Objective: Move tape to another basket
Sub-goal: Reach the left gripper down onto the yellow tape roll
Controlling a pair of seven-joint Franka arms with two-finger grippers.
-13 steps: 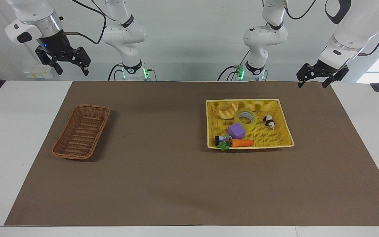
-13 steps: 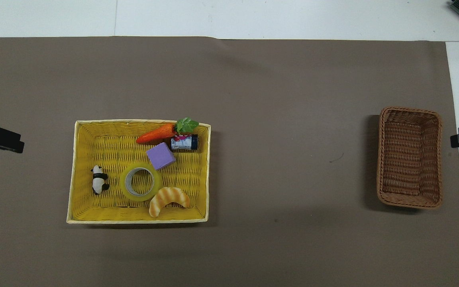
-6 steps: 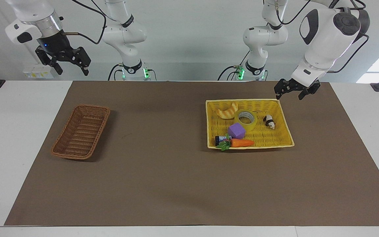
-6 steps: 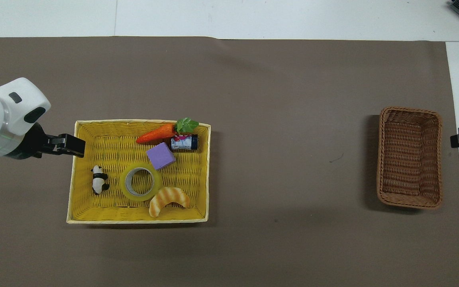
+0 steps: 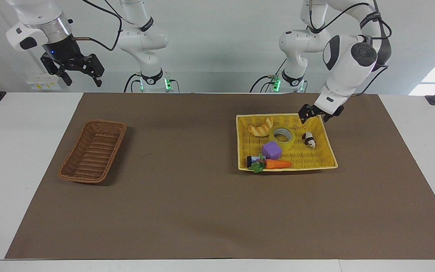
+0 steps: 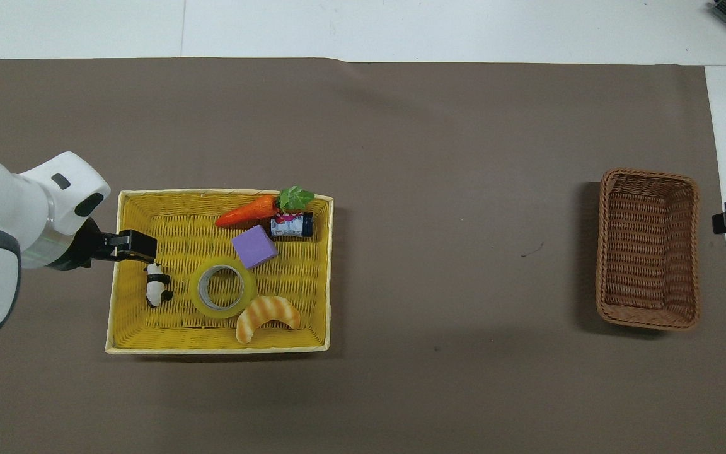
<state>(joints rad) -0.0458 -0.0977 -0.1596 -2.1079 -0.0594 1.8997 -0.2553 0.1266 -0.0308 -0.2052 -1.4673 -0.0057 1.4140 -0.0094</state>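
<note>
Wicker basket (image 5: 93, 151) near the right arm's end of the table, nothing in it, well apart from everything else; likely the drop spot. Right gripper (image 5: 72, 70) parked high above the table edge at that same end, fingers spread, holding nothing, waiting. Yellow basket (image 5: 325, 130) toward the left arm's end, crowded: bread crescent (image 5: 261, 127), purple cube (image 5: 271, 150), carrot (image 5: 274, 164) with a small can (image 5: 252, 160) beside it, toy panda (image 5: 309, 139). Tape (image 5: 282, 136) flat among them, hole upward, cube touching it, crescent just beside; a top-down pinch across the wall of the roll looks cleanest. Left gripper (image 5: 315, 114) still well up over the middle of the yellow basket's outer short side, above the panda, fingers apart and empty, not yet over the roll.
</note>
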